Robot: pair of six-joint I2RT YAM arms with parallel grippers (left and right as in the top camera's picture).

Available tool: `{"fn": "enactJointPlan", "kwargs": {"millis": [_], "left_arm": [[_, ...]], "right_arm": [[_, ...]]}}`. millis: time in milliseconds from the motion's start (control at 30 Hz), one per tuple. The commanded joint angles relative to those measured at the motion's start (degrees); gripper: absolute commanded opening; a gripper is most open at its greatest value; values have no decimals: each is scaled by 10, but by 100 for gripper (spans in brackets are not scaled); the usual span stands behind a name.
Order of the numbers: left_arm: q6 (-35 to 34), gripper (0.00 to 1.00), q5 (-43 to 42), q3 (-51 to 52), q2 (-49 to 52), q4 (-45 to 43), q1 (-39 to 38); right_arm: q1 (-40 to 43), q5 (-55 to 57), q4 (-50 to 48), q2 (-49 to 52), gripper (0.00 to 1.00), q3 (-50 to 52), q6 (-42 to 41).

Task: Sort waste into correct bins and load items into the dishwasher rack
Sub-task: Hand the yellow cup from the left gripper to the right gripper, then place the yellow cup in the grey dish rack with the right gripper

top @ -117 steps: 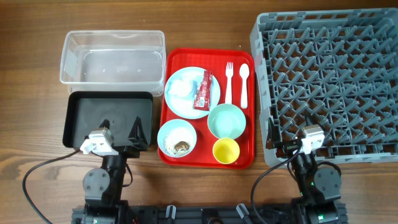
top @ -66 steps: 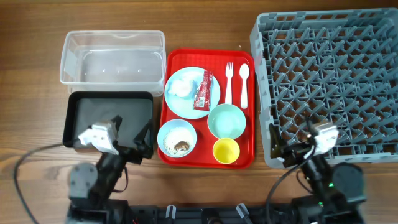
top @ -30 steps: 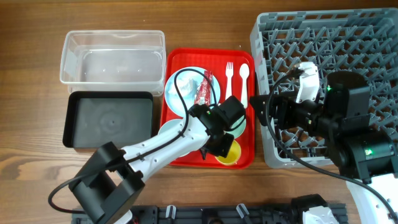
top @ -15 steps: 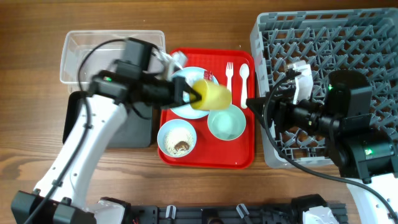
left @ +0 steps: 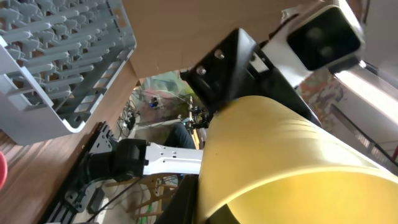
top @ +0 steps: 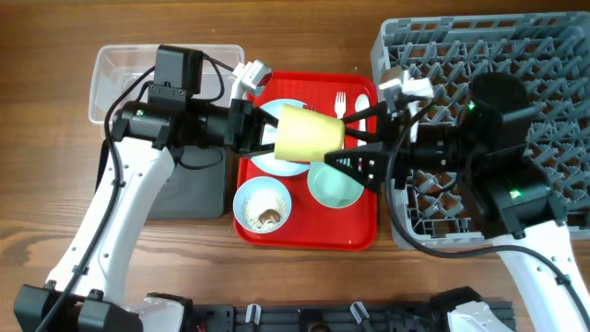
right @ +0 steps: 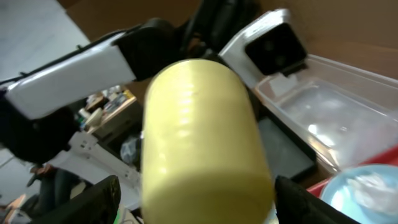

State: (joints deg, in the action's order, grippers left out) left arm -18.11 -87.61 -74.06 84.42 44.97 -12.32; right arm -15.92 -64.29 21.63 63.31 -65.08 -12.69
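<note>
**Yellow cup (top: 311, 135) aloft, nothing racked**

It is held above the red tray (top: 359, 231), clenched in the left pincer (top: 277, 138). The right pincer (top: 355, 140) is spread open at its 3 o'clock. The dishwasher rack (top: 516, 46) is not yet loaded.

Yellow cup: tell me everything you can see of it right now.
The yellow cup is plain, smooth, matte, plastic-looking. It lies on its side in the air above the red tray, clamped at one end by the left end effector. The right end effector is open, its fingers straddling the other end; contact there can't be told.
</note>
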Motion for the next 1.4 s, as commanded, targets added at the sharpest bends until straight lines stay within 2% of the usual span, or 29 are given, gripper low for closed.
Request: {"fn": "enactJointPlan", "kwargs": {"millis": [0, 267, 433, 467, 500, 533, 567, 600, 633, 800, 1000, 1233, 1367], "left_arm": [[14, 4, -2, -5, -2, 0, 2], [14, 4, 22, -5, -2, -7, 2], [12, 5, 22, -5, -2, -7, 2], [12, 12, 22, -5, -2, -7, 2], [12, 28, 22, -5, -2, -7, 2], [12, 61, 23, -5, -2, -7, 2], [12, 86, 31, -5, -2, -7, 2], [12, 95, 47, -5, -2, -7, 2], [12, 100, 57, -5, -2, -7, 2], [12, 100, 128, -5, -2, -6, 2], [12, 100, 152, -5, -2, -6, 2], [12, 100, 168, -5, -2, 5, 2], [12, 100, 168, -5, -2, 18, 2]], "right_arm": [[-19, -23, -30, 4, 79, -9, -27], [-70, -4, -40, 10, 73, -9, -27], [-71, 41, -9, 11, 60, -9, -23], [-71, 41, -6, 10, 57, -9, -23], [-71, 43, -3, 9, 55, -9, -23], [-69, 51, 2, 5, 53, -9, -23], [-65, 63, 9, 1, 52, -9, -23], [-55, 90, 26, -11, 52, -9, -16], [-46, 107, 38, -21, 51, -9, -12], [39, 277, 165, -102, 50, -9, -10], [127, 670, 394, -137, 50, -9, -71], [128, 675, 484, 3, 49, -9, -83], [128, 642, 494, 103, 49, -9, -68]]}}
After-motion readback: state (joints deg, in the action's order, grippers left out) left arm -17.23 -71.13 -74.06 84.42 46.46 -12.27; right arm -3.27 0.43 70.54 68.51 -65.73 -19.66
